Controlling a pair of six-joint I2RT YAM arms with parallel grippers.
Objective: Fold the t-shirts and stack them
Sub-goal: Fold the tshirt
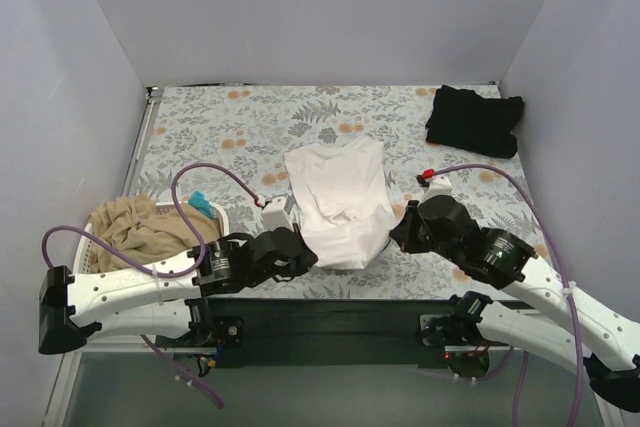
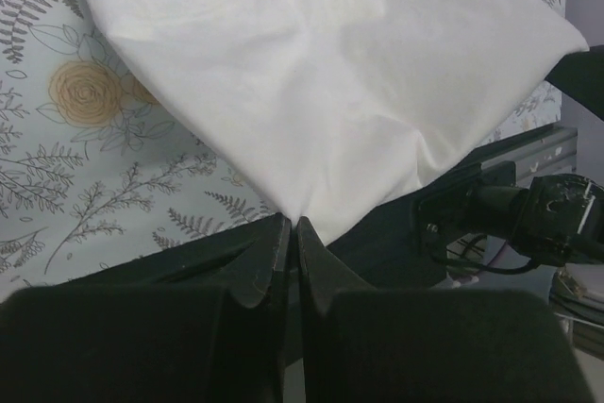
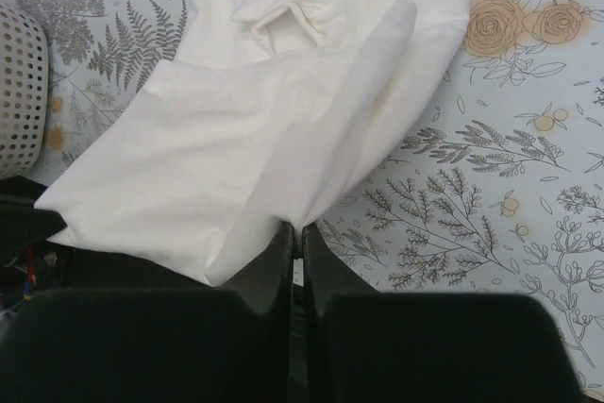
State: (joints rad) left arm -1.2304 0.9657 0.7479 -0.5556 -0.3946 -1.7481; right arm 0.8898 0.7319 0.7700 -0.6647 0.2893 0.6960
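Observation:
The white t-shirt (image 1: 340, 202) lies in the middle of the table, its near end lifted off the cloth. My left gripper (image 1: 306, 259) is shut on the near left corner of the white t-shirt (image 2: 340, 73), pinched at the fingertips of my left gripper (image 2: 294, 222). My right gripper (image 1: 395, 232) is shut on the near right edge of the white t-shirt (image 3: 283, 120), which enters between the tips of my right gripper (image 3: 298, 226). A black t-shirt (image 1: 475, 119) lies folded at the far right. A tan t-shirt (image 1: 135, 230) is heaped in the basket at the left.
A white perforated laundry basket (image 1: 222, 219) stands at the near left, its wall (image 3: 19, 92) showing in the right wrist view. The table (image 1: 220, 127) carries a floral cloth. Grey walls close the space on three sides. A dark rail (image 1: 330, 312) runs along the near edge.

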